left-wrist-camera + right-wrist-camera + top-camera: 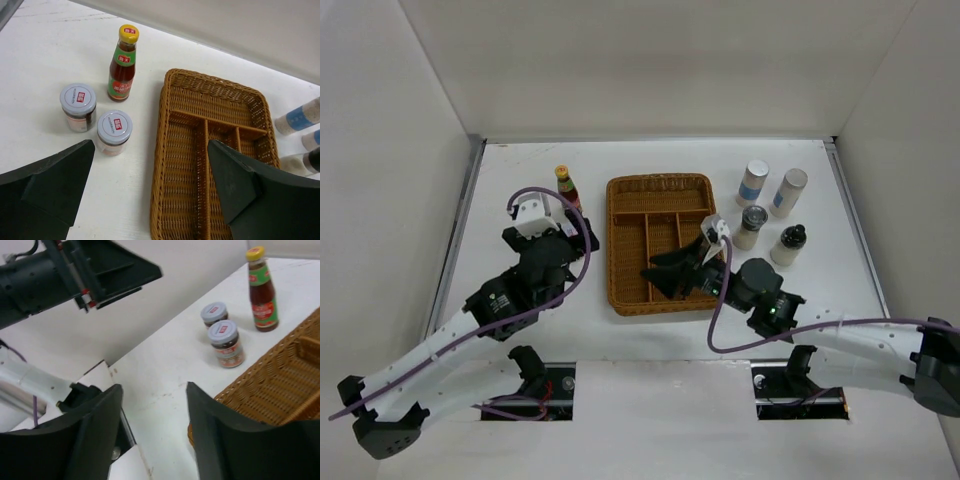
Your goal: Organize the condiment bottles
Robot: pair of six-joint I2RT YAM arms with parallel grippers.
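Note:
A yellow-capped dark sauce bottle (563, 184) stands left of the brown wicker tray (660, 181). Two white-lidded jars (78, 106) (114, 132) stand beside it; my left arm hides them in the top view. Two white blue-labelled shakers (753, 183) (788, 192), a dark-lidded jar (752, 227) and a black-capped pale bottle (788, 245) stand right of the tray. My left gripper (580, 236) (151, 146) is open and empty, over the table, left of the tray. My right gripper (663, 274) (154, 387) is open and empty, over the tray's near part, facing left.
The tray's compartments (187, 145) hold nothing. White walls enclose the table on the left, back and right. The left arm (60, 270) shows in the right wrist view, above the table's left side.

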